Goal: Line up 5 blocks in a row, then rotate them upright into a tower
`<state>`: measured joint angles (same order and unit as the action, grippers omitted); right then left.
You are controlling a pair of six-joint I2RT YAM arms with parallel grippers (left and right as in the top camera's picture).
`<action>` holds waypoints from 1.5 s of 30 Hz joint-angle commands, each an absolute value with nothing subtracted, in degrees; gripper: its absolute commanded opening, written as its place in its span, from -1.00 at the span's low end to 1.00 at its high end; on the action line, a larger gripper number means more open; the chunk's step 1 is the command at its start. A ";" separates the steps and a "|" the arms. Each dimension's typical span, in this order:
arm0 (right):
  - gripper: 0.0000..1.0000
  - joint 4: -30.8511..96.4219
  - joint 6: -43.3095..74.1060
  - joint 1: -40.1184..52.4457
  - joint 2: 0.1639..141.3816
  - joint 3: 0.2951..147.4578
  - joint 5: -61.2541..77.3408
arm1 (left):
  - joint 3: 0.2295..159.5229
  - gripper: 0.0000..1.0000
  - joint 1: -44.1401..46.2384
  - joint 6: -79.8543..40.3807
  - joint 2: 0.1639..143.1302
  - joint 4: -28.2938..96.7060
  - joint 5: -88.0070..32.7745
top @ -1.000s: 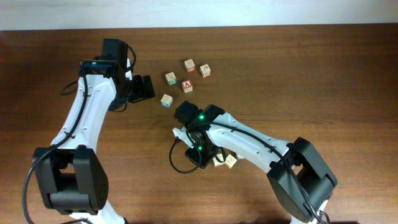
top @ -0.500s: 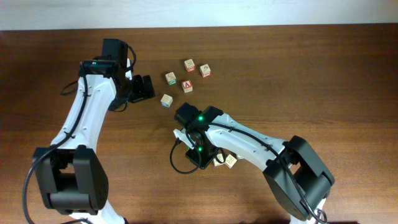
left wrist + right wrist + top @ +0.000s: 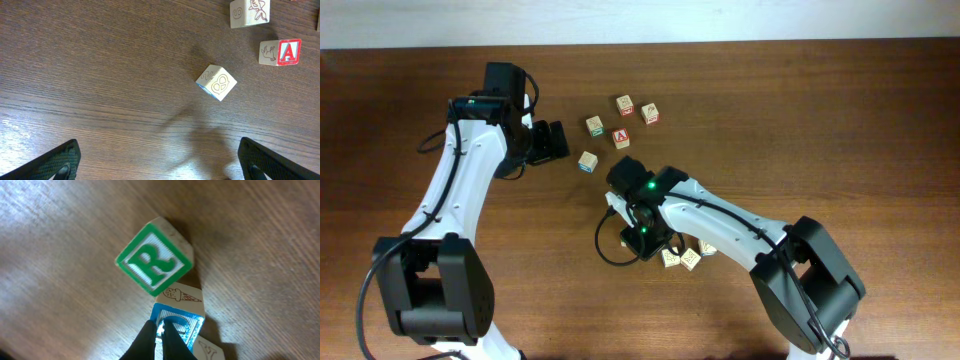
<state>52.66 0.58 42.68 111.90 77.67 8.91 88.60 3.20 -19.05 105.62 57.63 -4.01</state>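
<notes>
Shifted slightly toward the worktop's [image 3: 840,120] far edge, the right arm [image 3: 720,215] uncovers more blocks [image 3: 690,260] clustered beneath it, toward the near edge. Right fingers [image 3: 146,342] are pinched together, holding nothing, tips at the blue block [image 3: 177,322] beside the R block [image 3: 154,262], seemingly nudging it round. Left fingers [image 3: 57,160] gape wide, empty, near the pretzel block [image 3: 216,82].

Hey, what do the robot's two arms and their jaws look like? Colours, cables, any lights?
The left arm and the right arm both have smooth white shells over black joints and end in chunky black bases. Thin black cables loop beside them. Small green lights glow on the right arm. The jaws are black, tapered, with a ribbed, textured surface.
</notes>
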 commanded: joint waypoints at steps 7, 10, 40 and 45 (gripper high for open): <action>-0.82 50.65 3.90 40.80 113.78 75.92 2.26 | 89.52 0.98 3.25 -18.15 105.80 57.67 -3.60; -0.82 49.89 3.88 40.80 113.80 75.92 1.50 | 89.52 0.98 3.25 -18.15 105.80 57.67 -3.60; -0.46 78.81 9.34 37.06 112.22 92.79 9.96 | 89.52 0.98 3.25 -18.17 105.80 57.67 -3.60; -0.56 78.04 9.34 37.10 112.22 87.48 10.13 | 89.52 0.98 3.25 -18.15 105.80 57.67 -3.60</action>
<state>78.35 8.73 36.93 112.68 90.06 8.51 88.62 3.20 -19.05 105.62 57.63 -4.01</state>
